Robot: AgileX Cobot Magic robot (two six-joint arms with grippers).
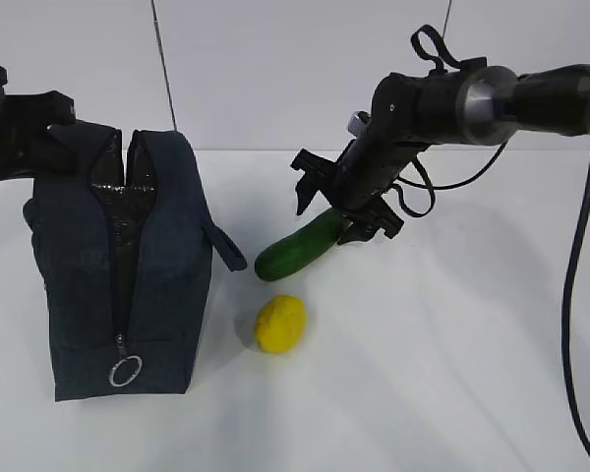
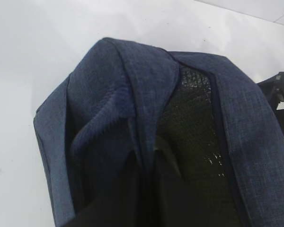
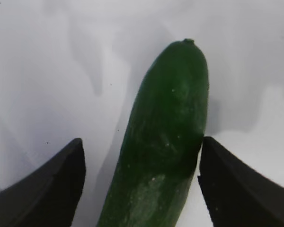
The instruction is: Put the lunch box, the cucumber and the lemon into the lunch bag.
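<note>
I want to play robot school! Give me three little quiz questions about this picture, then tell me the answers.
1. True or false: the lemon is inside the lunch bag.
2. What lies between the open fingers of the right gripper? A) cucumber B) lemon C) zipper ring
3. Fill in: the left gripper is at the bag's ____ edge.

Key: 1 false, it lies on the table. 2 A. 3 top.

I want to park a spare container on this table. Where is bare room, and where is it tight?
Free: the table right of the lemon and in front of it. Crowded: between the lunch bag, the cucumber and the lemon, with the right gripper around the cucumber.
</note>
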